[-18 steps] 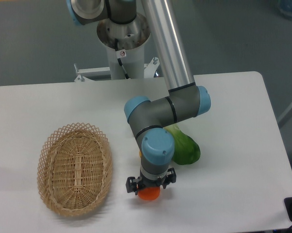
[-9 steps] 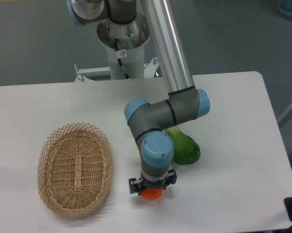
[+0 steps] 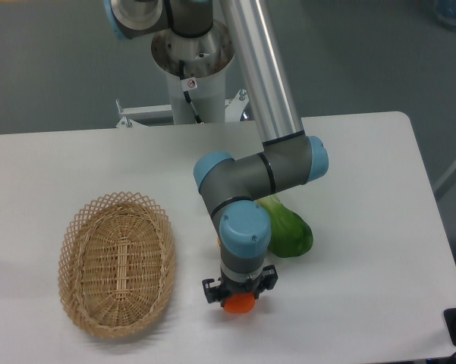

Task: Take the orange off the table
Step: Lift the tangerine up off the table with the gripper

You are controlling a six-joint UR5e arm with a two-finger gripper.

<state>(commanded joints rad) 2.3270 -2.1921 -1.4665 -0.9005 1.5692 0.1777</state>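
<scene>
Your desk (image 3: 379, 250) has a smooth, matt white top that looks like laminate, with almost no glare. At about nine o'clock from the orange (image 3: 240, 305) you have a wicker basket (image 3: 117, 262), woven of pale tan cane, rough and open-latticed at the rim. The orange itself looks bright with a slight sheen. The green fruit (image 3: 289, 230), at one o'clock from it, is glossy and smooth-skinned. The arm's long tube (image 3: 262, 68) is brushed, satin metal; its joints are matt grey with glossy light-blue plastic caps. The end effector (image 3: 240, 288) looks like matt black plastic or metal.
</scene>
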